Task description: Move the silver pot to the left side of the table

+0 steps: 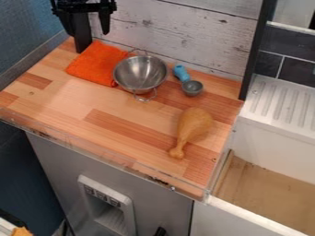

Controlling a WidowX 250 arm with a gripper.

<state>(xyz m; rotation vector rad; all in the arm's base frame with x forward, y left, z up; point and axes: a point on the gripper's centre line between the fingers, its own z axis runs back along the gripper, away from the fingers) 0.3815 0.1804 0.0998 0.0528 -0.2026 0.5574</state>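
Pot (140,74) was seated upright toward the rear of the table (61,99), at the right edge of the cloth (97,63). Gripper (88,33) was positioned above the rear left corner, fingers spread wide, nothing held. For a sound grasp, the rim was best straddled, one finger inside the wall; sufficient lift was advised before leftward transfer, lest the cloth be dragged.
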